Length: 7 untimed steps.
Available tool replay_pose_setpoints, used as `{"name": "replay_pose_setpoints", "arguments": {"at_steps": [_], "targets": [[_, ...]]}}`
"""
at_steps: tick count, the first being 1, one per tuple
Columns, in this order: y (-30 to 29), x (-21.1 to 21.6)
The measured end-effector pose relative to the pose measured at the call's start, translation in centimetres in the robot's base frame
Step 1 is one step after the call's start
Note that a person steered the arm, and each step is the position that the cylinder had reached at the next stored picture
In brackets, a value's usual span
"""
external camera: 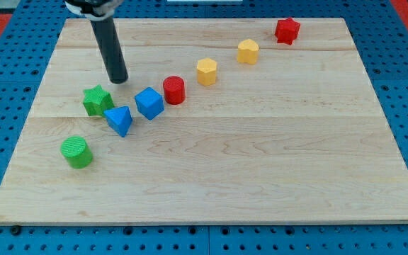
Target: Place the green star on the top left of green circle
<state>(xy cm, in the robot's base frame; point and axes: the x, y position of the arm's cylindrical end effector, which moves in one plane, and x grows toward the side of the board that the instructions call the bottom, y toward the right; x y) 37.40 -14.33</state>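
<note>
A pale wooden board (261,163) fills most of the view, lying on a blue pegboard surface (6,64). The dark rod (110,46) comes down from the view's top left, and my tip (119,79) rests on the wood just above and to the right of the green star (98,100), apart from it. There is no gripper to open or close, only this bare rod. The green circle (76,152) sits below and slightly left of the star, near the board's left edge. A blue triangular block (120,120) touches the star's right side, with a blue cube (149,103) next. From there a red cylinder (173,90), a yellow hexagonal block, a yellow heart-shaped block and a red star (287,30) run up towards the top right.
</note>
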Motion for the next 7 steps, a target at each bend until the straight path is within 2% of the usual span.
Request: {"name": "replay_pose_setpoints", "arguments": {"at_steps": [2, 4, 7], "targets": [[-4.2, 2.7], [-8.9, 7.3], [-9.8, 14.1]]}}
